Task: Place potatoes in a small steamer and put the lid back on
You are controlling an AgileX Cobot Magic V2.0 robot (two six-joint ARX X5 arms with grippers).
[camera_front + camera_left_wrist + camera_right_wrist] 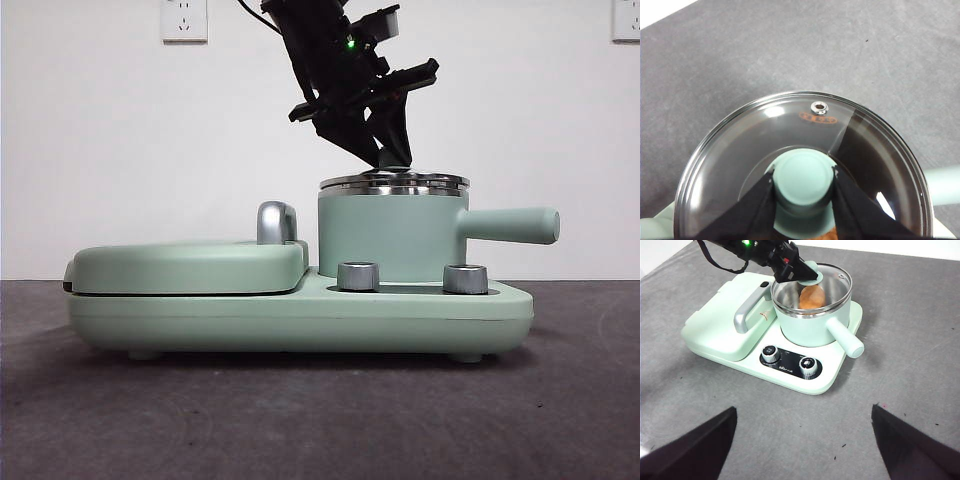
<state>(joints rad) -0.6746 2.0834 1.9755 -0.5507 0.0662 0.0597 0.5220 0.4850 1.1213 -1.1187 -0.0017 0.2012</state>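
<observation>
The mint green small steamer stands on the right half of the cooker base, its straight handle pointing right. The glass lid lies on its steel rim. My left gripper comes down from above, shut on the lid's green knob, one jaw against each side. Through the lid's glass the orange-brown potato shows inside the steamer. My right gripper hangs open over bare table in front of the cooker, holding nothing.
The flat mint green griddle with a chrome handle lies shut on the left of the base. Two silver dials sit on the front panel. Grey table surrounds the cooker.
</observation>
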